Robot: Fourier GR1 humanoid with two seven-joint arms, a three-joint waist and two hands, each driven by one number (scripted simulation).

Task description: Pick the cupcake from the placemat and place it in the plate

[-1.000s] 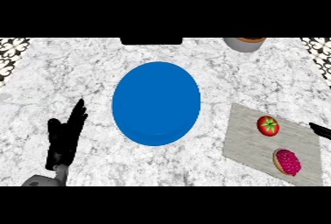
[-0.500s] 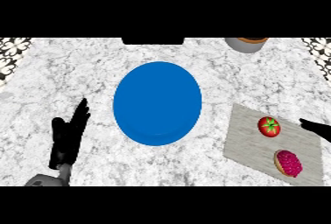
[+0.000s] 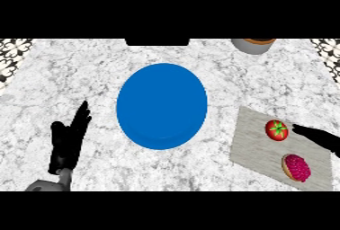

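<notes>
The cupcake point(image 3: 297, 167), pink-topped with a tan rim, lies near the front of the grey placemat point(image 3: 252, 143) at the right. A red tomato point(image 3: 277, 129) sits on the same mat, farther back. The blue plate point(image 3: 161, 106) stands in the middle of the marble counter. My right hand point(image 3: 321, 138) comes in from the right edge with fingers straight, its tip close to the tomato and apart from the cupcake. My left hand point(image 3: 68, 143) rests open at the lower left, fingers up.
A grey pot with a brown inside point(image 3: 253, 45) stands at the back right edge. A dark block point(image 3: 157, 42) sits at the back middle. Patterned tiles show at both back corners.
My right hand has come farther in from the right edge toward the tomato. The left hand has hardly moved.
</notes>
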